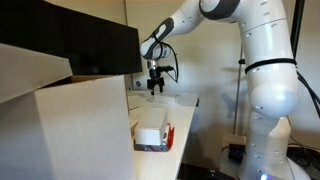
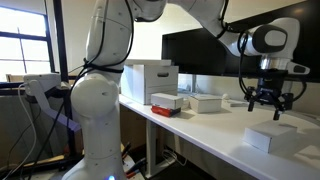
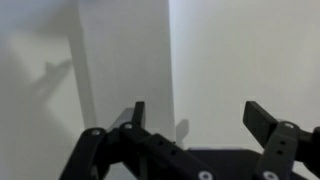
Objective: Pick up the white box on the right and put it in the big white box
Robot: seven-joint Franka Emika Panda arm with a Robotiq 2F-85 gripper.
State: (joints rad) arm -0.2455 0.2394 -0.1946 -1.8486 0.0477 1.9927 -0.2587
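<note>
The small white box [image 2: 272,138] lies on the white table near its right end. My gripper [image 2: 268,100] hangs open and empty a little above it and does not touch it. In the wrist view the box [image 3: 125,60] shows as a pale upright strip under my left finger, and the gap between my fingers [image 3: 200,118] lies mostly over bare table to its right. The big white box [image 2: 150,80] stands at the other end of the table, and in an exterior view it fills the foreground [image 1: 80,130] with a flap open. My gripper [image 1: 155,85] is far beyond it.
A red-and-white box [image 2: 166,101] and a flat white box [image 2: 205,102] lie on the table [image 2: 215,125] between the big box and my gripper. Dark monitors [image 2: 200,52] stand along the back edge. The red-trimmed box also shows in an exterior view [image 1: 152,135].
</note>
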